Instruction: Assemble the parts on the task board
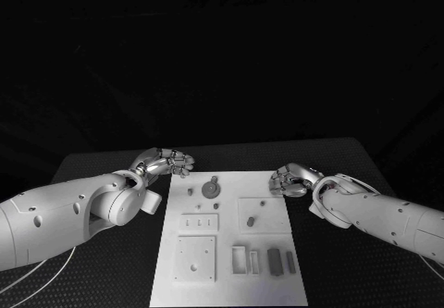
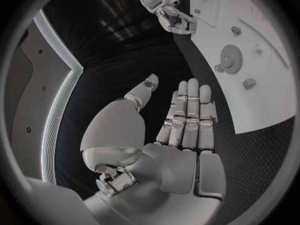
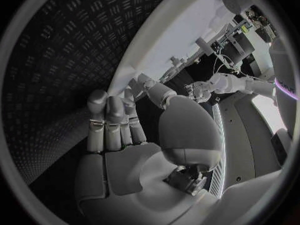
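1. Two white arms reach over a black table (image 1: 92, 168), one from each side of the task board (image 1: 230, 282).
2. The task board is a long white plate. It lies flat in the middle of the table, between the two hands.
3. The left hand (image 1: 165, 162) is at the far left corner of the task board, just off its edge and over the black table. From the head view its fingers look bent. From the left wrist view the fingers (image 2: 187, 116) are straight and side by side, and the thumb sticks out apart from them. It holds nothing.
4. The right hand (image 1: 293, 179) is at the far right edge of the task board. Its fingers look curled in from the head view. From the right wrist view the fingers (image 3: 111, 120) are bent and close together, with the thumb off to one side. It holds nothing.
5. A round gear (image 1: 212, 188) lies on the far end of the task board, between the two hands.
6. A few small grey parts lie near the gear. One small peg (image 1: 190, 191) is just beside it, on the left hand's side.
7. Two small dark parts sit on a rectangular plate at the right side of the task board.
8. Two dark bars (image 1: 274, 260) lie side by side at the near end of the task board.
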Tool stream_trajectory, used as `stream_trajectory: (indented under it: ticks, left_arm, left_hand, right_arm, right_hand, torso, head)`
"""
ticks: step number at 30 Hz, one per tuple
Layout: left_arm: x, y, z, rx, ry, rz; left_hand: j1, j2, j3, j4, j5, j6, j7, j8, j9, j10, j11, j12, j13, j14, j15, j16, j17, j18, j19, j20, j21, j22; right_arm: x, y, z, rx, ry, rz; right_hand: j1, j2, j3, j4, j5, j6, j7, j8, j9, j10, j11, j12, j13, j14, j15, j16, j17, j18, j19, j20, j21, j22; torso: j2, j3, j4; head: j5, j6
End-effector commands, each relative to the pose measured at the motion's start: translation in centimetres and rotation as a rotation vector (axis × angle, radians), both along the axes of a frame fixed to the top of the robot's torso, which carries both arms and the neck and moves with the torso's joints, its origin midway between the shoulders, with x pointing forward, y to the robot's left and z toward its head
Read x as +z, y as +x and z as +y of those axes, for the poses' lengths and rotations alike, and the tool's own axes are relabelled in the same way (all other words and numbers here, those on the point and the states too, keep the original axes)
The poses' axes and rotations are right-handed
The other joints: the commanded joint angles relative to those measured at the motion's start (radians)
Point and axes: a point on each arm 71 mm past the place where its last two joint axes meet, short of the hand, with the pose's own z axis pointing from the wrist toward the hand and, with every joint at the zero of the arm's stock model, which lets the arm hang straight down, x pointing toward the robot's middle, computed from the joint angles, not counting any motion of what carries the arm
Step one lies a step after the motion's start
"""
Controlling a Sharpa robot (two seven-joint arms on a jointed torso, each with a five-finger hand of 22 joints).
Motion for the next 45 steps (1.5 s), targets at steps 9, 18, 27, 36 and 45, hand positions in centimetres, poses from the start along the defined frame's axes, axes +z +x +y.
stream_trajectory:
  ticks: [9, 18, 27, 36, 45]
  left_arm:
    - [0.1, 0.0, -0.2, -0.020, -0.007, -0.007]
    - [0.1, 0.0, -0.3, -0.022, -0.008, -0.006]
    - [0.1, 0.0, -0.4, -0.028, -0.007, -0.004]
    - [-0.1, -0.1, -0.9, -0.078, 0.053, 0.019]
    - [0.4, 0.6, -2.5, -0.160, 0.188, 0.078]
  left_hand:
    - [-0.010, -0.003, 0.003, -0.003, -0.005, -0.005, -0.004, -0.004, 0.001, -0.002, -0.002, -0.001, 0.002, 0.006, 0.003, -0.005, 0.001, 0.014, -0.004, 0.000, 0.006, 0.017]
    - [-0.011, -0.003, 0.003, -0.003, -0.005, -0.006, -0.004, -0.004, 0.001, -0.002, -0.002, -0.002, 0.002, 0.006, 0.004, -0.006, 0.002, 0.014, -0.004, 0.000, 0.006, 0.017]
    - [-0.012, -0.001, 0.003, -0.002, -0.005, -0.003, -0.005, -0.002, 0.002, 0.000, -0.002, -0.001, 0.003, 0.006, 0.004, -0.006, 0.002, 0.014, -0.004, 0.000, 0.007, 0.017]
    - [-0.040, 0.016, -0.001, 0.014, -0.005, 0.050, -0.031, 0.024, 0.016, 0.041, -0.022, 0.020, 0.016, 0.014, 0.001, -0.008, 0.011, 0.014, -0.002, -0.002, 0.012, 0.017]
    - [-0.151, 0.014, -0.033, 0.078, -0.008, 0.100, -0.052, 0.037, 0.021, 0.105, -0.054, 0.052, 0.041, 0.068, -0.027, 0.028, 0.042, 0.019, 0.027, -0.022, 0.031, 0.019]
  right_arm:
    - [-0.2, 0.0, 0.1, -0.001, -0.018, 0.006]
    - [-0.2, 0.0, 0.4, -0.005, -0.020, -0.003]
    - [0.2, -0.2, 0.5, -0.060, 0.021, -0.028]
    - [3.1, 0.2, 2.0, -0.062, -0.010, -0.058]
    - [5.7, 0.2, 5.7, -0.007, -0.081, -0.093]
  right_hand:
    - [0.001, 0.026, 0.032, 0.010, -0.009, 0.045, -0.009, 0.025, 0.014, 0.009, -0.019, 0.009, -0.004, 0.001, -0.019, 0.003, 0.002, 0.062, 0.009, -0.001, 0.009, 0.015]
    - [0.006, 0.046, 0.065, 0.017, -0.010, 0.072, -0.022, 0.047, 0.032, 0.018, -0.031, 0.011, -0.007, 0.007, -0.030, 0.004, 0.001, 0.062, 0.013, -0.005, 0.012, 0.014]
    - [0.005, 0.058, 0.079, 0.009, -0.009, 0.086, -0.030, 0.063, 0.048, 0.033, -0.039, 0.017, -0.007, 0.015, -0.038, 0.009, 0.002, 0.062, 0.022, -0.007, 0.015, 0.013]
    - [0.003, 0.062, 0.085, -0.004, -0.009, 0.090, -0.033, 0.069, 0.056, 0.041, -0.042, 0.019, -0.007, 0.020, -0.041, 0.011, 0.003, 0.062, 0.029, -0.010, 0.017, 0.011]
    - [0.001, 0.064, 0.088, -0.008, -0.007, 0.090, -0.033, 0.070, 0.059, 0.044, -0.042, 0.020, -0.006, 0.022, -0.042, 0.011, 0.003, 0.062, 0.033, -0.011, 0.016, 0.009]
  torso:
    - [0.000, 0.0004, 0.0002]
    - [0.000, 0.0004, 0.0001]
    - [-0.001, 0.0003, 0.0011]
    - [-0.002, -0.0006, -0.0013]
    - [-0.018, -0.0013, -0.0042]
  head:
    - [-0.001, -0.001]
    - [-0.004, -0.004]
    - [-0.006, -0.001]
    - [-0.006, 0.012]
    - [0.003, 0.020]
